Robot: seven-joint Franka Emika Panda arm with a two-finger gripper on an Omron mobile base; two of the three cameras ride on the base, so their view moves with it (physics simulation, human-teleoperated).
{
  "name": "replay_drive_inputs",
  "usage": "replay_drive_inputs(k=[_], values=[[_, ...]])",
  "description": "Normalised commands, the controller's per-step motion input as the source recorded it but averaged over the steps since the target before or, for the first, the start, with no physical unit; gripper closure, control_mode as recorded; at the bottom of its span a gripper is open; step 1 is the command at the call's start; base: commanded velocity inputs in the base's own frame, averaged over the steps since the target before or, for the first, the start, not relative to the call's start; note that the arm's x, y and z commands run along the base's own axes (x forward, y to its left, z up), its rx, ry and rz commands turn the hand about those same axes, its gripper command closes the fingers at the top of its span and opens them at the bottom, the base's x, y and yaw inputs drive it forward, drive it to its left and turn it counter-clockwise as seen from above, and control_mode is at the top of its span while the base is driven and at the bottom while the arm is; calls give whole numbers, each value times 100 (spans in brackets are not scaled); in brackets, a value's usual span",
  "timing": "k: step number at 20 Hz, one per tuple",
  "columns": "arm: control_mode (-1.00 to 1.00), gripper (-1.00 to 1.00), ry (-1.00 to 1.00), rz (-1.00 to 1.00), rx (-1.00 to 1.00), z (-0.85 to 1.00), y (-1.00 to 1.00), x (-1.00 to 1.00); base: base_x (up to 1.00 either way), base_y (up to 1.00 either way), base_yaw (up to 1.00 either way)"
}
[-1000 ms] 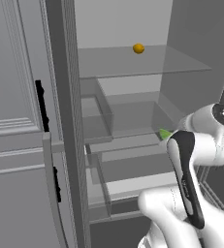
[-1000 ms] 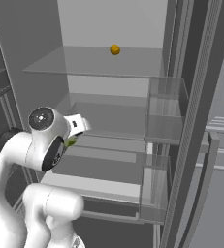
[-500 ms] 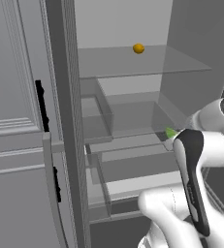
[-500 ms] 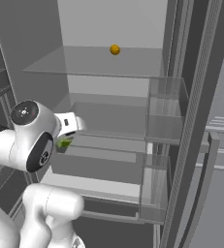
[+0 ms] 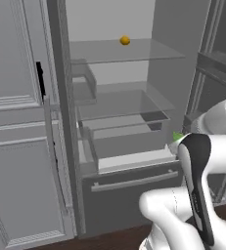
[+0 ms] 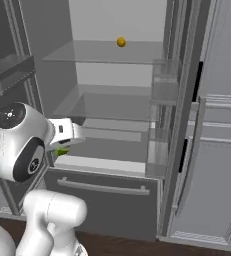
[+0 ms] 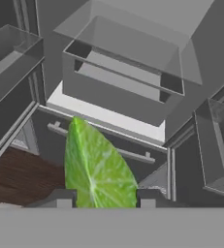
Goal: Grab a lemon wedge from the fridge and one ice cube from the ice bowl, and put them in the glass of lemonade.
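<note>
Moved: base has backed off from fridge [image 5: 134, 97], view wider; arm swung away w/ wedge
Grip: gripper [image 7: 102, 197] fingers clamped on lemon wedge [image 7: 98, 169] — wedge in front of drawers, outside fridge
Orange fruit [image 5: 125, 40]: on top shelf
Risk: thin wedge, small hold — may slip if arm swings fast

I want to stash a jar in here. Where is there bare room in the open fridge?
The top glass shelf is bare apart from the small orange fruit near its back. The shelf below looks bare too. It is tighter at the clear drawers, where the claw holds the lemon wedge.
</note>
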Motion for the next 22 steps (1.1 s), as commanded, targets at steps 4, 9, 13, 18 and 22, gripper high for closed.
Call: replay_drive_inputs(k=[4,9,13,18,22], values=[[100,100,0,0,0,0,0,0,-94,0,-6],[100,100,0,0,0,0,0,0,-83,-1,-9],[100,100,0,0,0,0,0,0,-79,-23,-13],[100,100,0,0,0,0,0,0,-70,-39,-12],[100,100,0,0,0,0,0,0,-39,-66,-11]])
